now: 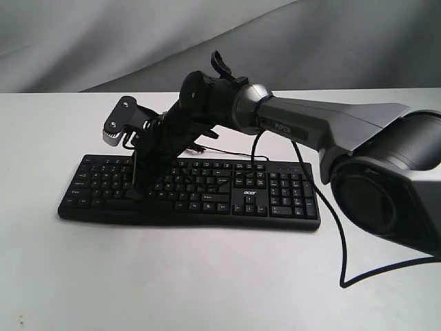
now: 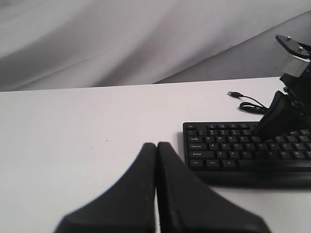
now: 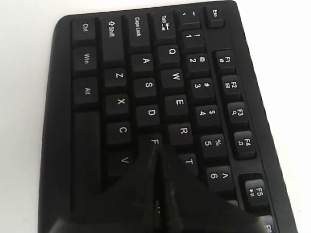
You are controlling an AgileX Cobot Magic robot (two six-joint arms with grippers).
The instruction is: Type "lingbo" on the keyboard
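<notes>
Right tool (image 3: 156,148) clenched, tips over flat black keyboard (image 1: 289,196), small white legends, left tool (image 2: 156,145) clenched beside it.

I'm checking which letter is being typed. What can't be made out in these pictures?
- Right wrist view: the right gripper covers the keys past F, hiding which key lies under its tip; the frame cuts off the rest of the keyboard.
- Exterior view: legends are too small, and the right arm hides some letter keys.
- Left wrist view: the frame edge cuts off most keys.
</notes>
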